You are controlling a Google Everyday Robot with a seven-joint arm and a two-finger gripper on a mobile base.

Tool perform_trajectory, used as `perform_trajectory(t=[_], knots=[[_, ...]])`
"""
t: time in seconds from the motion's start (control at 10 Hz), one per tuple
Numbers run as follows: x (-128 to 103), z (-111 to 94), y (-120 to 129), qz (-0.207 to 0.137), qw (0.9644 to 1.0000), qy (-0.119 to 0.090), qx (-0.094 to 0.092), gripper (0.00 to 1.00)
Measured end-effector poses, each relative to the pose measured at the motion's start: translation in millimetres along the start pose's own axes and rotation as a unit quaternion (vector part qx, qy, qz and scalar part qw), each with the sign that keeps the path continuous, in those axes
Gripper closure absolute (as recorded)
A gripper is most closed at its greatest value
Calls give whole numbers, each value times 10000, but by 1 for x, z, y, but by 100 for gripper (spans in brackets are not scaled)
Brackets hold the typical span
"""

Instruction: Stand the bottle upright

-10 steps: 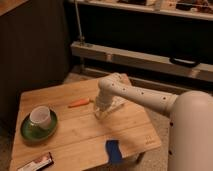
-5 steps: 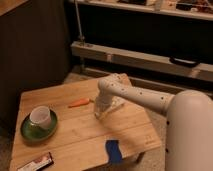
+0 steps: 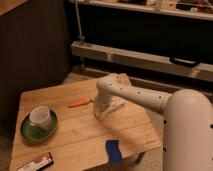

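My white arm reaches in from the right over the wooden table (image 3: 75,135). Its gripper (image 3: 102,109) is lowered to the tabletop near the middle, just right of the orange carrot (image 3: 79,103). A pale whitish shape, which I take for the bottle (image 3: 115,106), lies low on the table right at the gripper and is mostly covered by it. Whether the gripper touches or holds the bottle cannot be made out.
A white cup (image 3: 40,116) sits on a green plate (image 3: 27,132) at the table's left. A dark snack bar (image 3: 37,162) lies at the front left edge and a blue object (image 3: 113,150) near the front right. Metal shelving (image 3: 140,57) runs behind the table.
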Motion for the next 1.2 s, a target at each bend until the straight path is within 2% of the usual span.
perform_trajectory(t=[0.9, 1.2], knots=[[-1, 4, 0, -73, 9999, -3, -155, 50], [-1, 6, 1, -74, 9998, -18, -190, 69]])
